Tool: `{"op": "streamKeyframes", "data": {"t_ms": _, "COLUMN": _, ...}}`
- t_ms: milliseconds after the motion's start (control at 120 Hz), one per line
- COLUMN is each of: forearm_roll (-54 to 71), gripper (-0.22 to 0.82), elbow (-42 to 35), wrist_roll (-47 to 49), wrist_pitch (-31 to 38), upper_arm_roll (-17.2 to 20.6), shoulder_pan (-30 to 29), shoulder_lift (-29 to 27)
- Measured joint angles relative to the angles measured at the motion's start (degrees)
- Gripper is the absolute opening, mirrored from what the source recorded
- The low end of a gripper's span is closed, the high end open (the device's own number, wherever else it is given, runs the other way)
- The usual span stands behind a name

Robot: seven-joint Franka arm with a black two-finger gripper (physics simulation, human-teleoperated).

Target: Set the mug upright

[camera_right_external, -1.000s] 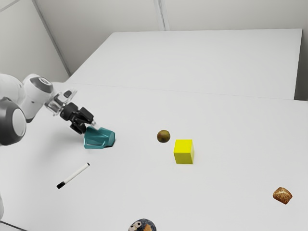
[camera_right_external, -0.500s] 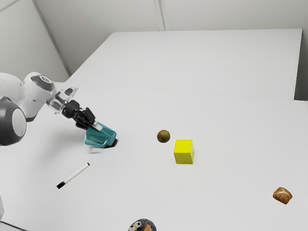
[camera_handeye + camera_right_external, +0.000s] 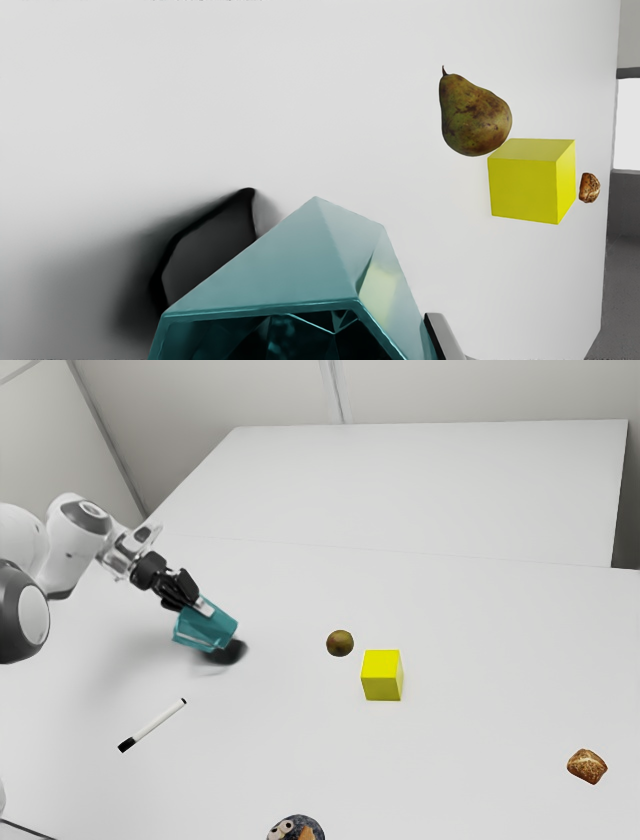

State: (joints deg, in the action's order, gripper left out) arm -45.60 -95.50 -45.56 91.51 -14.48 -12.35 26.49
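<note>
Holding a Tilted Mug [image 3: 207, 628] Above the Desk [image 3: 480, 610]

Whether the marker [image 3: 155, 723] carries any print is too small to tell; its barrel is white, its ends black. The mug is teal and glossy, with flat, faceted walls that meet in crisp edges. In the wrist view its open mouth faces the camera, the outer walls pale blue-green, the inside much darker and streaked with thin bright lines. A yellowish patch shows on one side wall. The mug hangs slanted, neither upright nor flat on its side, clear of the desk, with a dark shadow [image 3: 228, 651] below it. The pincer [image 3: 198, 606] is pinching the mug near its mouth; in the wrist view one fingertip [image 3: 442, 332] lies along the mug's side.

Toward the exterior view's right sit a brownish-green pear [image 3: 340, 643], a plain yellow cube [image 3: 381, 676] near it, and, well apart, a brown lump [image 3: 587, 766]. A dark blue object [image 3: 297, 828] with pale round spots is cut off by the exterior view's bottom edge.
</note>
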Motion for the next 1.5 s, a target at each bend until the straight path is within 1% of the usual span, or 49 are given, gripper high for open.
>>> {"op": "streamKeyframes", "data": {"t_ms": 158, "forearm_roll": 4.0, "gripper": -0.17, "elbow": -0.3, "wrist_roll": 0.2, "wrist_pitch": 4.1, "upper_arm_roll": -0.3, "shoulder_pan": 2.7, "shoulder_lift": -0.7}}
{"op": "streamKeyframes", "data": {"t_ms": 208, "forearm_roll": 5.8, "gripper": -0.17, "elbow": -0.8, "wrist_roll": 0.2, "wrist_pitch": 5.9, "upper_arm_roll": -0.3, "shoulder_pan": 3.7, "shoulder_lift": -1.7}}
{"op": "streamKeyframes", "data": {"t_ms": 308, "forearm_roll": 9.6, "gripper": -0.17, "elbow": -5.7, "wrist_roll": 0.6, "wrist_pitch": 11.0, "upper_arm_roll": -1.5, "shoulder_pan": 7.9, "shoulder_lift": -6.7}}
{"op": "streamKeyframes", "data": {"t_ms": 417, "forearm_roll": 17.3, "gripper": -0.17, "elbow": -10.7, "wrist_roll": 2.5, "wrist_pitch": 17.1, "upper_arm_roll": -1.8, "shoulder_pan": 11.7, "shoulder_lift": -11.4}}
{"op": "streamKeyframes", "data": {"t_ms": 567, "forearm_roll": 27.1, "gripper": -0.17, "elbow": -15.2, "wrist_roll": 5.9, "wrist_pitch": 24.2, "upper_arm_roll": -1.9, "shoulder_pan": 14.5, "shoulder_lift": -13.0}}
{"op": "streamKeyframes", "data": {"t_ms": 692, "forearm_roll": 34.1, "gripper": -0.17, "elbow": -17.6, "wrist_roll": 9.6, "wrist_pitch": 28.0, "upper_arm_roll": -2.0, "shoulder_pan": 16.2, "shoulder_lift": -14.8}}
{"op": "streamKeyframes", "data": {"t_ms": 900, "forearm_roll": 42.8, "gripper": -0.17, "elbow": -21.9, "wrist_roll": 16.7, "wrist_pitch": 30.8, "upper_arm_roll": -2.9, "shoulder_pan": 18.4, "shoulder_lift": -17.8}}
{"op": "streamKeyframes", "data": {"t_ms": 1142, "forearm_roll": 45.8, "gripper": -0.17, "elbow": -25.7, "wrist_roll": 24.3, "wrist_pitch": 31.8, "upper_arm_roll": -3.9, "shoulder_pan": 20.0, "shoulder_lift": -20.1}}
{"op": "streamKeyframes", "data": {"t_ms": 1233, "forearm_roll": 46.2, "gripper": -0.17, "elbow": -26.6, "wrist_roll": 26.8, "wrist_pitch": 32.0, "upper_arm_roll": -4.7, "shoulder_pan": 21.4, "shoulder_lift": -20.3}}
{"op": "streamKeyframes", "data": {"t_ms": 1500, "forearm_roll": 49.2, "gripper": -0.17, "elbow": -27.6, "wrist_roll": 32.6, "wrist_pitch": 32.1, "upper_arm_roll": -5.3, "shoulder_pan": 23.6, "shoulder_lift": -19.9}}
